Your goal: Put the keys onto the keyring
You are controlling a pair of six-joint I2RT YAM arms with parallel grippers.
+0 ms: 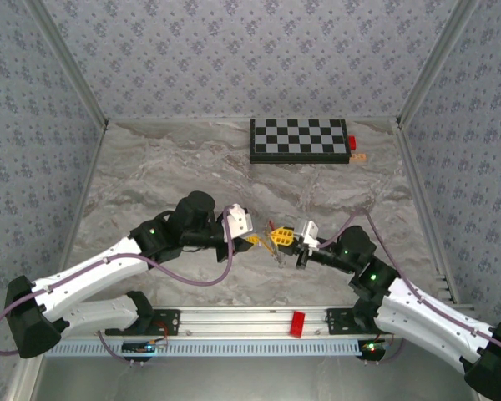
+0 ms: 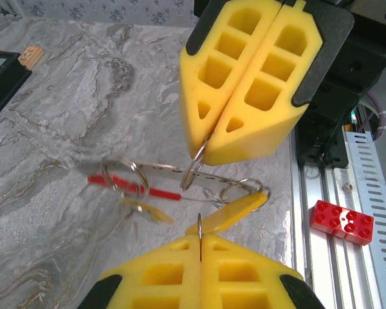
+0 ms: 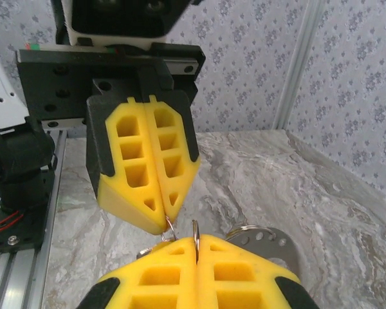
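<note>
Closest to me, at six o'clock, a red toy brick (image 1: 297,323) sits on the rail (image 1: 234,322) between the two arm bases. Coming in from the left, the left gripper (image 1: 252,240) reaches toward the middle of the marble table (image 1: 150,184). Its yellow pads (image 2: 154,283) are pressed fully together, with a thin wire loop (image 2: 199,225) nipped edge-on at the very tips.

Just at its three o'clock is the keyring (image 2: 161,170), strung between the two grippers and seen almost edge-on. It is a grey band with a separate red-headed key hanging by it and small rings threaded on it. Two yellowish flat keys (image 2: 235,209) dangle beneath it, one toward each end.

The right gripper (image 1: 279,236) faces the left one nearly tip to tip. It is squeezed closed too, pinching a small split ring (image 2: 194,168) that hooks into the keyring.

Farther back, at one o'clock, lies a checkerboard (image 1: 299,140) with a small red block (image 1: 351,143) against its right end.
</note>
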